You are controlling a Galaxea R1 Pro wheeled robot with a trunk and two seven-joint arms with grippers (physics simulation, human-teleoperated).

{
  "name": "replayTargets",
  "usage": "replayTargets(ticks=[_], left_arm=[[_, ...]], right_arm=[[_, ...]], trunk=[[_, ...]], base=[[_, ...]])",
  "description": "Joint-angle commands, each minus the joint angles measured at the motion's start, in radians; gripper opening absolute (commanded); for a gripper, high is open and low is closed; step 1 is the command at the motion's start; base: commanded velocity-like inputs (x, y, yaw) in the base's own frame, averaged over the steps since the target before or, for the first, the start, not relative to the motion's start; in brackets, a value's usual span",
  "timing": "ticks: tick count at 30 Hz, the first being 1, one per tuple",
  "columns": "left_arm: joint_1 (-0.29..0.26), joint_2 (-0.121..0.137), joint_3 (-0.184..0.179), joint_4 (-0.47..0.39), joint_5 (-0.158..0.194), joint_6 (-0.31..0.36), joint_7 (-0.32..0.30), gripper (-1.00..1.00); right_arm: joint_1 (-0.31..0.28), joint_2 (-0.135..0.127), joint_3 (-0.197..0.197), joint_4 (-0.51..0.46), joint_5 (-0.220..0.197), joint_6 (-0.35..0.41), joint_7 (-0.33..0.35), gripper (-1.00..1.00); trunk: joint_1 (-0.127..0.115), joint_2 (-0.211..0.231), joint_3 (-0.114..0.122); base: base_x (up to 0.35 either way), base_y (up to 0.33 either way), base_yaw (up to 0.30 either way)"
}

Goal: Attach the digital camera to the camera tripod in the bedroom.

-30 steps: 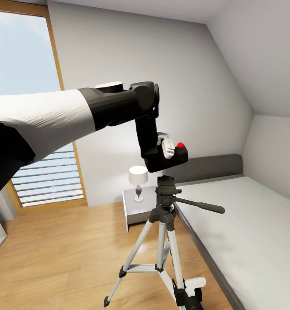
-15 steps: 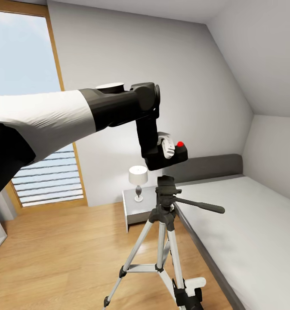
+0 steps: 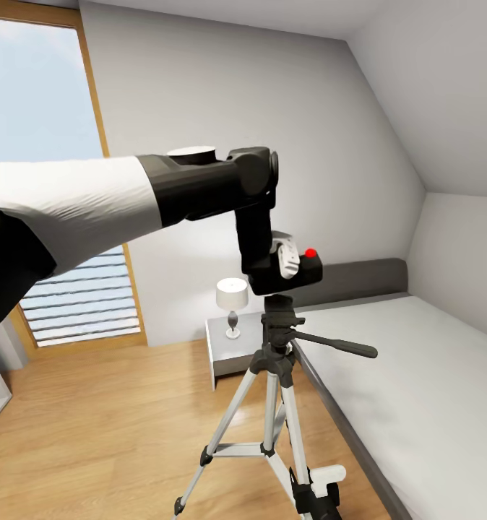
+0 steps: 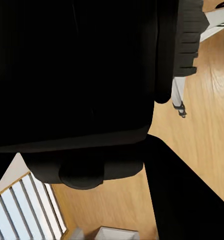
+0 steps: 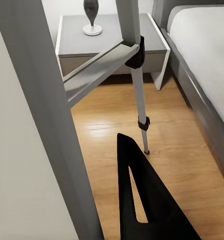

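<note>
Head view, nearest first: the tall tripod with silver telescoping legs and a black head [image 3: 276,361] stands on the light wood floor [image 3: 92,433], its long black pan handle reaching toward the grey bed with a white mattress [image 3: 417,375] just beside it. Directly above the tripod's head, the left pincer [image 3: 285,260] is clamped on the small black boxy camera with a round red button on top [image 3: 301,271]; the camera's underside sits just at the head's top plate, though whether they touch I cannot tell. Behind the tripod stands a grey bedside surface [image 3: 222,339] carrying a white-shaded lamp [image 3: 232,303]. Right wrist view shows a silver tripod leg with black joints; the right pincer's state cannot be told.
</note>
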Motion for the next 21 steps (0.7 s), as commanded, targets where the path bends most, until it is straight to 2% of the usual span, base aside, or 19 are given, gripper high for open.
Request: replayTargets(ticks=[1, 10, 21], left_arm=[[-0.001, 0.000, -0.008, 0.000, 0.003, 0.006, -0.002, -1.00], [-0.001, 0.001, -0.080, -0.003, 0.003, 0.009, -0.007, -1.00], [-0.001, 0.001, -0.090, -0.004, 0.005, 0.009, -0.008, -1.00]], right_arm=[[0.000, 0.000, -0.011, 0.020, -0.002, 0.008, -0.006, -1.00], [0.000, 0.000, -0.012, 0.020, -0.002, 0.008, -0.006, -1.00], [0.000, 0.000, -0.012, 0.020, -0.002, 0.008, -0.006, -1.00]], trunk=[[0.001, 0.000, -0.001], [0.001, 0.000, -0.001], [0.001, 0.000, -0.001]], base=[[0.000, 0.000, 0.000], [0.000, 0.000, 0.000], [0.000, 0.000, 0.000]])
